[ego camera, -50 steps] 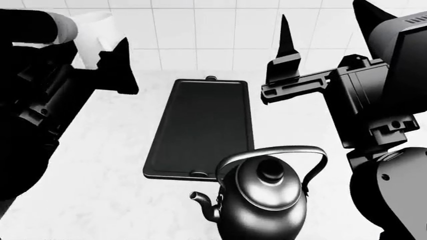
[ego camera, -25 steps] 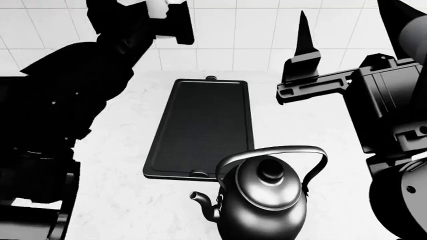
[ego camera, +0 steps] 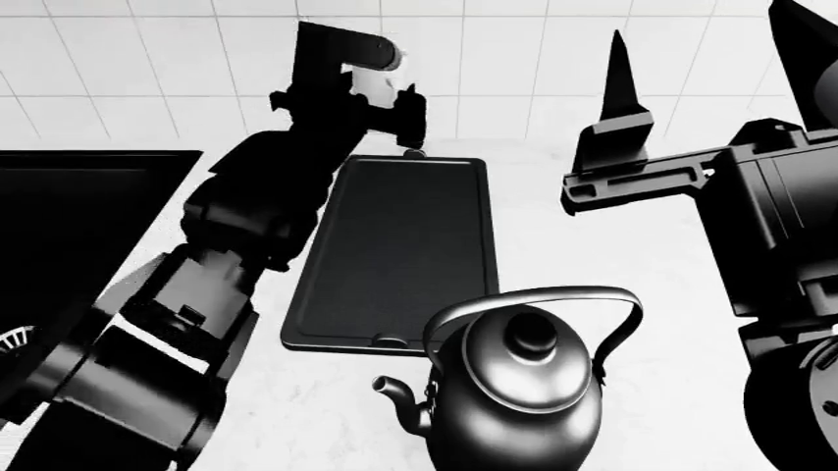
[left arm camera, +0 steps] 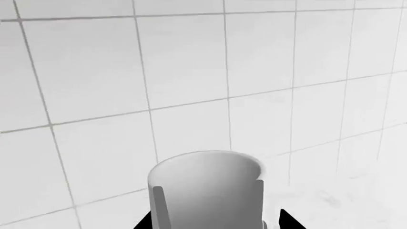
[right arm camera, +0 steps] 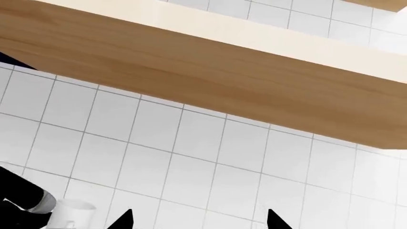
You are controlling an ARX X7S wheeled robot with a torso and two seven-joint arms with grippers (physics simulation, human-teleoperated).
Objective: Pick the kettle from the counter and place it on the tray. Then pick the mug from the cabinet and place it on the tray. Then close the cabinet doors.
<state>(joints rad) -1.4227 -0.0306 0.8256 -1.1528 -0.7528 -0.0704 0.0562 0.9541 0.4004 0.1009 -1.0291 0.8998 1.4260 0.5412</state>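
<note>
The white mug (left arm camera: 207,191) sits between my left gripper's (left arm camera: 213,224) two dark fingertips, which press its sides. In the head view the left gripper (ego camera: 380,103) holds the mug (ego camera: 376,88) in the air over the far end of the black tray (ego camera: 399,245). The shiny dark kettle (ego camera: 517,388) stands upright on the white counter (ego camera: 590,255) at the tray's near right corner, spout to the left, handle arched over the lid. My right gripper (right arm camera: 198,220) is open and empty, raised to the right of the tray (ego camera: 615,98).
A black sink (ego camera: 78,216) lies left of the tray, under my left arm. The white tiled wall (ego camera: 497,69) rises behind the counter. In the right wrist view, the underside of the wooden cabinet (right arm camera: 222,71) runs above the tiles.
My left arm has swung right with the mug, from the view's left edge to above the tray's far end. The sink has come into view. The right gripper has shifted slightly right.
</note>
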